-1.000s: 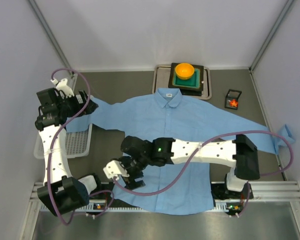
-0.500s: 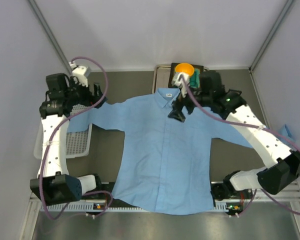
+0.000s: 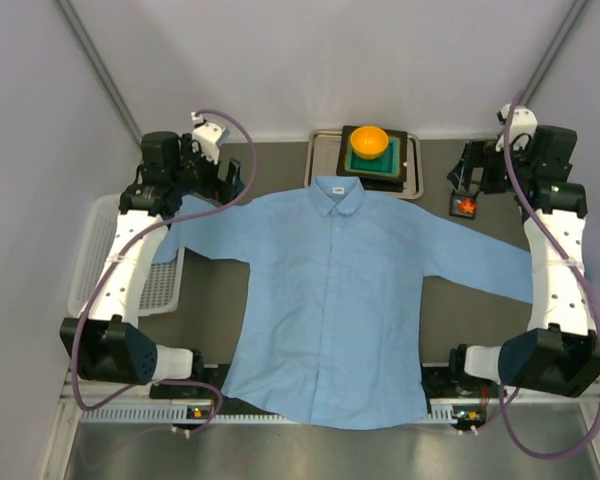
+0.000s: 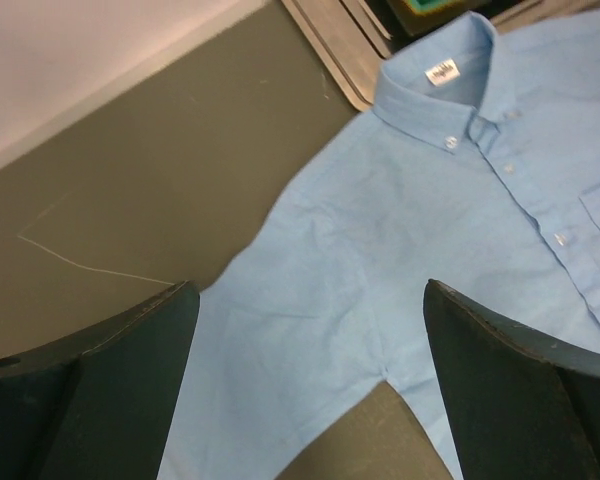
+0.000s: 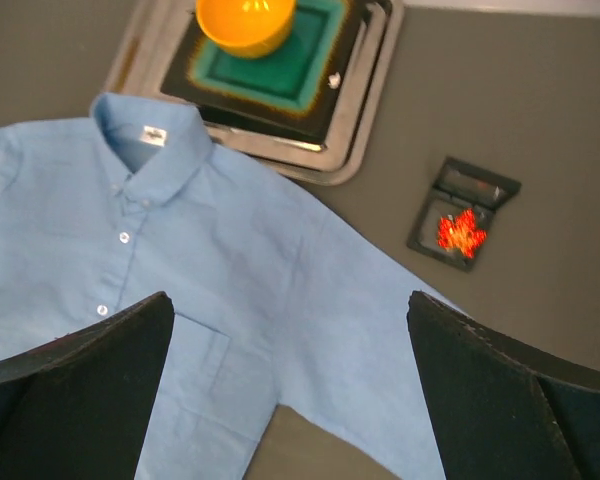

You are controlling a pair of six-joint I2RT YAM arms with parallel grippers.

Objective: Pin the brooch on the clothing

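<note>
Blue shirt (image 3: 330,290), one; red brooch (image 5: 462,232), one; left hand (image 4: 308,290) and right hand (image 5: 288,297) spread.

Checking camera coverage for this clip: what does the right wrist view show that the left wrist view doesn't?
Right wrist only: the brooch in its small black box, and the orange bowl. Left wrist only: a thin pale line on the bare table. Both: the shirt with its collar and white label, the front buttons, and the metal tray edge.
</note>
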